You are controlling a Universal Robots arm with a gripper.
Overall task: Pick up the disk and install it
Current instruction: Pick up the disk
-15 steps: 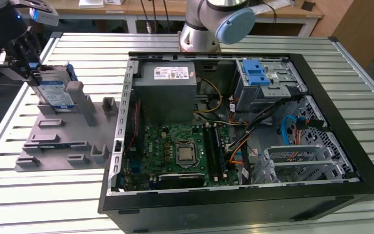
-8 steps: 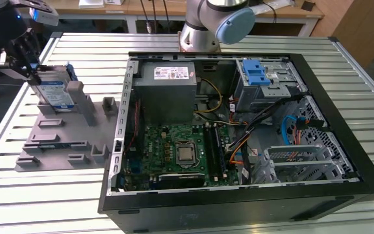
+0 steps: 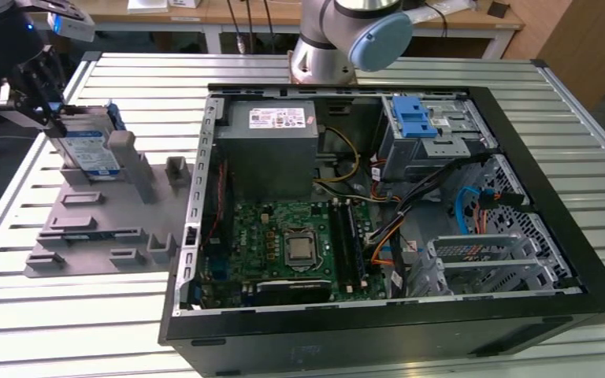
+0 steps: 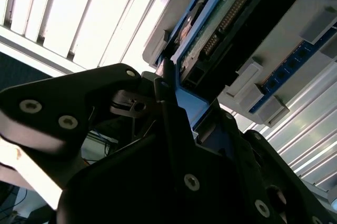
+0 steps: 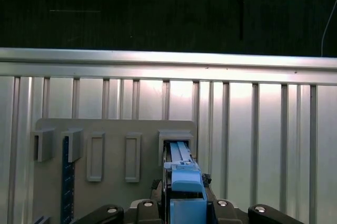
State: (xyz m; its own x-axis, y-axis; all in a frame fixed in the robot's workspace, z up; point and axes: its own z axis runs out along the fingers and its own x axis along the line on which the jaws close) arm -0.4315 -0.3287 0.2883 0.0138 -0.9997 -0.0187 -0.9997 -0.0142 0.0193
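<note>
Grey posts (image 3: 124, 153) flank the disk (image 3: 82, 151) at the exterior view's left, open above; cables (image 3: 428, 189) cross the case (image 3: 387, 335) before its drive bay (image 3: 444, 126).

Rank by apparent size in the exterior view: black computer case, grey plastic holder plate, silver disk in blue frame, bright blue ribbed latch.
Largest to smallest:
black computer case
grey plastic holder plate
silver disk in blue frame
bright blue ribbed latch

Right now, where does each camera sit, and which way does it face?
Exterior view: high up, looking down on table, computer case, holder plate; arm base and gripper show.
First wrist view: on the wrist, facing along the gripper over disk and holder plate.
Second wrist view: on the wrist, close on the disk's circuit side; gripper body shows.
All three share disk and gripper.
</note>
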